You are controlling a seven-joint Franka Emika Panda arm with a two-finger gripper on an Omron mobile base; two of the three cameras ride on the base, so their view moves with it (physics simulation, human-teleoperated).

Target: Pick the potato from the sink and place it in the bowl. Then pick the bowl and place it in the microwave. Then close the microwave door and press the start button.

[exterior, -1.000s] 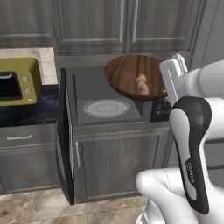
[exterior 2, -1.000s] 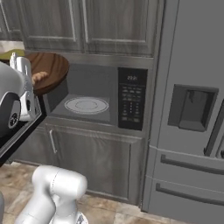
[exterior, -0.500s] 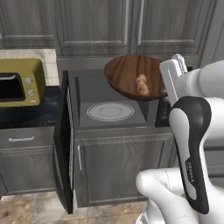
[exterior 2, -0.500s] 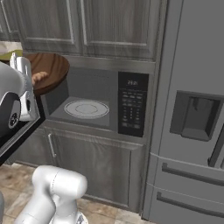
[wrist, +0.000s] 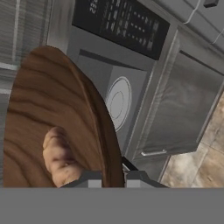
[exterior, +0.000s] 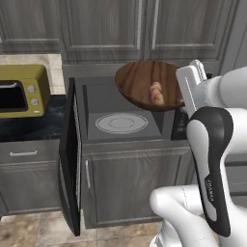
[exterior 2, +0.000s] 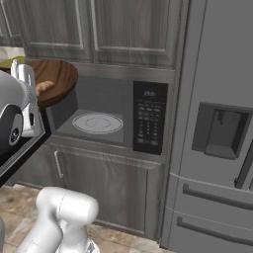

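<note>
My gripper is shut on the rim of the brown wooden bowl and holds it tilted in the air. The tan potato lies inside the bowl, near the fingers. In the left base view the bowl with the potato hangs in front of the upper part of the open microwave, above its glass turntable. The microwave door stands swung out to the left. From the right the bowl is left of the black button panel. The sink is out of view.
A yellow toaster oven sits on the black countertop left of the microwave. Grey cabinets are above and below the microwave. A grey fridge stands right of the button panel.
The whole scene has slid slightly down in both base views, so the base has moved. The bowl with the potato stays in the gripper, held the same way.
</note>
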